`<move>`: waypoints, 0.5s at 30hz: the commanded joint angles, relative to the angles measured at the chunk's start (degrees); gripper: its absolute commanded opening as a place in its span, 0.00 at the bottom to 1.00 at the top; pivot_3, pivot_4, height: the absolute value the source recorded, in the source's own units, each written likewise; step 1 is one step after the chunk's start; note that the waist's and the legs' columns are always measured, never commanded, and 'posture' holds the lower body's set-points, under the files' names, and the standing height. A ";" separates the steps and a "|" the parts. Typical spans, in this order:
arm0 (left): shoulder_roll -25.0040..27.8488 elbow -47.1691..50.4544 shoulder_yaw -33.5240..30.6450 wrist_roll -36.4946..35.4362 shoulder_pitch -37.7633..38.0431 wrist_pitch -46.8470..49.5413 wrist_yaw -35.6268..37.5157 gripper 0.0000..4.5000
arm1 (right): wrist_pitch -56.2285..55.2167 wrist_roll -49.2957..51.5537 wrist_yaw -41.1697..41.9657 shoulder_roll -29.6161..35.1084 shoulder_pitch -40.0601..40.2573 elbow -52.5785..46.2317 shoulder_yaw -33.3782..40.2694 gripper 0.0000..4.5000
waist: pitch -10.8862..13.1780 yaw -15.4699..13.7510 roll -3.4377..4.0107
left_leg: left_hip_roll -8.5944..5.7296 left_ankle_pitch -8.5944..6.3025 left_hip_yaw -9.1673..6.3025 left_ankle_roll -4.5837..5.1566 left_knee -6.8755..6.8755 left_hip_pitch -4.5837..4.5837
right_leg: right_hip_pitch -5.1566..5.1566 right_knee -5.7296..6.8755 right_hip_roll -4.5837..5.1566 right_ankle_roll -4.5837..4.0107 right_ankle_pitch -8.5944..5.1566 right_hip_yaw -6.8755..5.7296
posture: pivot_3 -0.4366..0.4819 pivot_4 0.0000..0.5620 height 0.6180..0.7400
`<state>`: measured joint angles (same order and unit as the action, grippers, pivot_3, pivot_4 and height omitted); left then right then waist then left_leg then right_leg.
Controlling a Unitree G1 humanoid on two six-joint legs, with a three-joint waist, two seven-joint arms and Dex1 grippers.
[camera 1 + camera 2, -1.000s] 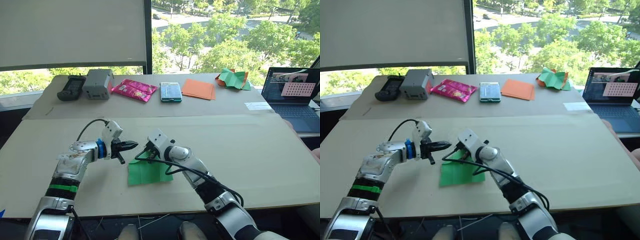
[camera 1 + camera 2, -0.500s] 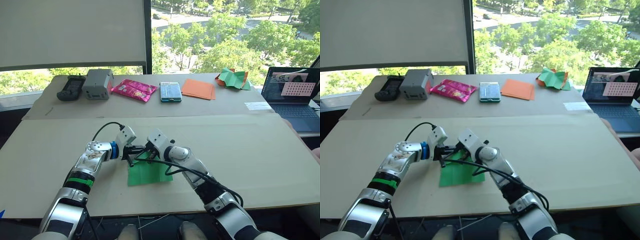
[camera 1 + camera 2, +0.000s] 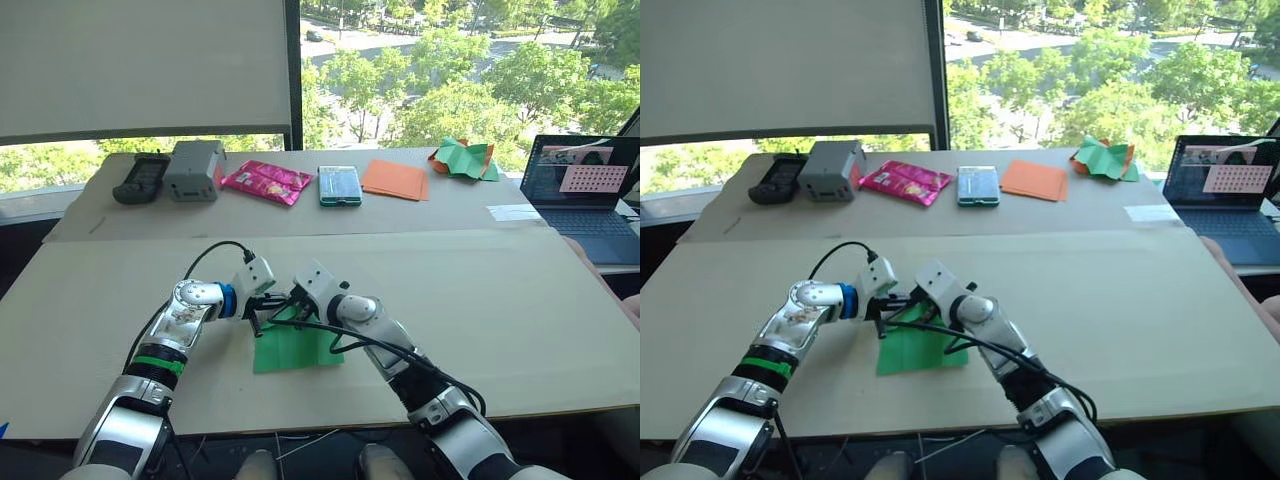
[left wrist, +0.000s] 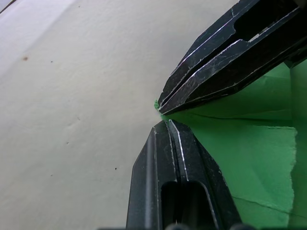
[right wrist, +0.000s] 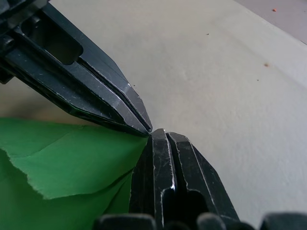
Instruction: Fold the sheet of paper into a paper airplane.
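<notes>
My left gripper (image 3: 272,301) is clenched on the raised far corner of the bright green creased sheet of paper (image 3: 296,345), which lies on the pale cardboard tabletop (image 3: 520,300) right in front of me. My right gripper (image 3: 290,301) meets it tip to tip, clenched on that same corner.

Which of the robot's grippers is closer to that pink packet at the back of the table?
The left. The left gripper sits at the green sheet's far corner, on the pink packet's side. The right gripper meets it tip to tip, slightly farther from the packet.
</notes>
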<state>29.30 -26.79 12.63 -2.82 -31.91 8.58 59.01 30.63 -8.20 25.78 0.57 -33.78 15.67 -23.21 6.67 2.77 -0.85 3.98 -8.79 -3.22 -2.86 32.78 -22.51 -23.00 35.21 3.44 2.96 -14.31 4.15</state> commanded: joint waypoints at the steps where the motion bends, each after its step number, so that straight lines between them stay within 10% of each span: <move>1: 1.38 0.27 1.72 1.45 3.34 1.92 1.75 0.01 | 2.40 -0.24 0.69 -0.03 1.18 1.25 -1.10 0.00 | -0.04 -0.03 0.03 | 0.00 0.00 0.00 0.00 0.00 0.04 | 0.03 0.00 0.00 0.00 0.00 0.00 | 0.48 0.27 0.72; 15: 5.83 8.47 -0.26 0.00 11.62 5.60 2.28 0.01 | 2.06 -0.27 0.97 -0.27 1.05 1.61 -1.47 0.00 | -0.14 0.10 0.06 | 0.01 -0.28 0.01 -0.44 -0.01 0.20 | 0.11 -0.01 0.01 -0.05 -0.03 0.01 | 0.48 0.27 0.72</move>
<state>33.91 -16.62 10.16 -4.63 -23.09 11.49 60.24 30.63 -8.22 25.90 0.38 -33.59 15.71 -23.52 6.53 2.87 -0.79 3.99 -9.07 -3.22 -3.30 32.76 -22.31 -22.90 35.19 3.46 2.90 -14.35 4.16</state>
